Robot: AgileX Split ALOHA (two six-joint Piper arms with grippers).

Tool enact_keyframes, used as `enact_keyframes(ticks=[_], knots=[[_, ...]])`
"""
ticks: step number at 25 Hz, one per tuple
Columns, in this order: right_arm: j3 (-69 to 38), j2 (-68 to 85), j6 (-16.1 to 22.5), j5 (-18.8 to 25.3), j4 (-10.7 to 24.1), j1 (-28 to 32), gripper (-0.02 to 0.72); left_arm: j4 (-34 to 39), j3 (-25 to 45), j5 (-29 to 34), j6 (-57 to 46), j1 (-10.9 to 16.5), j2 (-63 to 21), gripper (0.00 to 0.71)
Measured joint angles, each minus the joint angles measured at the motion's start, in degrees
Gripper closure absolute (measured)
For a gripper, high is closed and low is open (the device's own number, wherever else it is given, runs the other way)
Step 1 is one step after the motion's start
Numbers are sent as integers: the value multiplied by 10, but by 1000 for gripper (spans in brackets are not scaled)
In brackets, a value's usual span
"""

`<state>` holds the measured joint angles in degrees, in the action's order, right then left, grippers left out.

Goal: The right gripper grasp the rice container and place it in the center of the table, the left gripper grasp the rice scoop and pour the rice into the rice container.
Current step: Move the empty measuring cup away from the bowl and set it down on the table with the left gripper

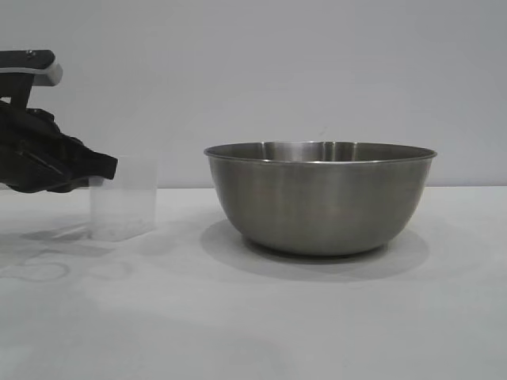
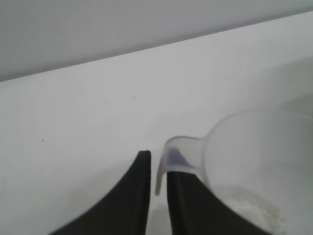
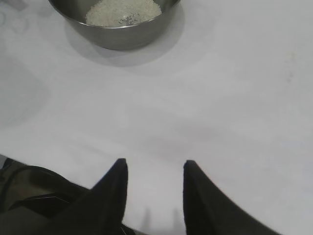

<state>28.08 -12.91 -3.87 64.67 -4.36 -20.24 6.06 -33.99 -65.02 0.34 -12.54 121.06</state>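
The rice container (image 1: 321, 198), a big steel bowl, stands on the white table (image 1: 261, 317) near its middle. In the right wrist view the rice container (image 3: 117, 32) holds a heap of rice (image 3: 122, 11). The rice scoop (image 1: 123, 207), a clear plastic cup, stands upright on the table to the bowl's left. My left gripper (image 1: 109, 168) is at its handle side. In the left wrist view the scoop's (image 2: 254, 156) thin handle hangs between the left gripper's (image 2: 157, 164) fingers, which stand slightly apart, with a gap beside the handle. My right gripper (image 3: 154, 166) is open over bare table, short of the bowl.
A plain grey wall (image 1: 261, 71) runs behind the table. Bare tabletop lies in front of the bowl and to its right.
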Motion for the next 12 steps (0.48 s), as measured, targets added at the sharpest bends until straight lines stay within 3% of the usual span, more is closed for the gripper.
enact_keyframes(ticks=[6,9,12], knots=[[0,0,0,0,0,0,482,-28,60,-1,-1,0,-7,620],[0,0,0,0,0,0,482,-80,71,-1,-26,0,-24,620],[0,0,0,0,0,0,482,-122,72,-1,-59,23,-43,620]])
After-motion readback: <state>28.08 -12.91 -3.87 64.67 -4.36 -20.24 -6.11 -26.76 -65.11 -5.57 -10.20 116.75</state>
